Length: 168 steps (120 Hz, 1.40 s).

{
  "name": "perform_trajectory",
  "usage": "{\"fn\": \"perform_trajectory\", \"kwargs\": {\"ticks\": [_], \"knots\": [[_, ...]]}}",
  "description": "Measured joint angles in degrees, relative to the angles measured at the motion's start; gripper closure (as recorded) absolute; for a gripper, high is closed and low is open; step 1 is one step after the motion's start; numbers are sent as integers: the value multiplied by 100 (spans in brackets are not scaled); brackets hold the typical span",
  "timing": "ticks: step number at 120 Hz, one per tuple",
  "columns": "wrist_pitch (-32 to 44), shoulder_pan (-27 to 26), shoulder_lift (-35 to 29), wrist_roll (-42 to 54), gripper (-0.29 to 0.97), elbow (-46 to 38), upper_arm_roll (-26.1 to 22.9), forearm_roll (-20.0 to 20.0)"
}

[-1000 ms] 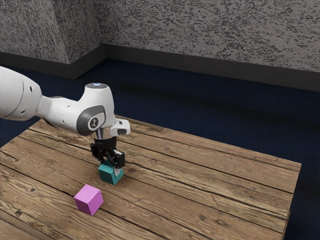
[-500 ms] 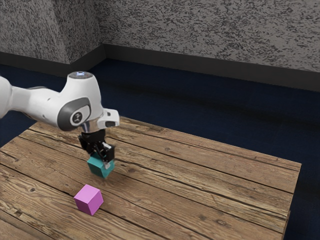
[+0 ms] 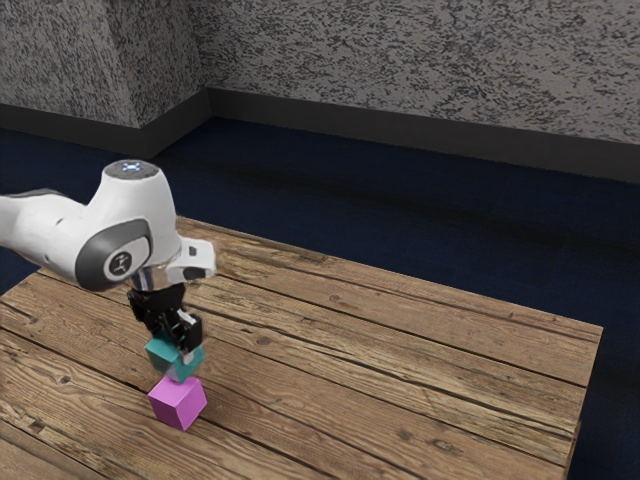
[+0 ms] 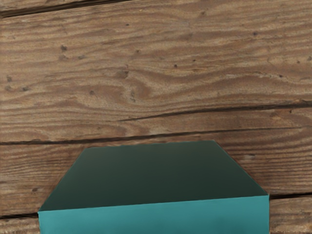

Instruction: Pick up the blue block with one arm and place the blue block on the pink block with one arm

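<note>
In the exterior view, the white arm reaches in from the exterior view's left over the wooden table. Its black gripper points down, the fingers narrowed onto the blue block from two sides. The teal-tinted block hangs off the planks, directly over the pink block and very near its top face; whether the two touch cannot be told. A speckled grey wall and dark blue floor lie behind.

In the wrist view, the blue block sits just under the hand, with the table's grained planks beyond it.
</note>
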Motion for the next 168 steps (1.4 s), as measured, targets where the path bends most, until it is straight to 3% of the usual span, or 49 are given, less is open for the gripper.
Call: {"fn": "perform_trajectory", "kwargs": {"ticks": [23,77,111,168], "knots": [[-45,0,-383,-5,30,-322,-81,-110],[-79,53,-525,-11,30,-474,-206,-279],[-154,48,-611,25,8,-345,-212,-340],[-464,14,-894,81,1,-79,-214,-357]]}}
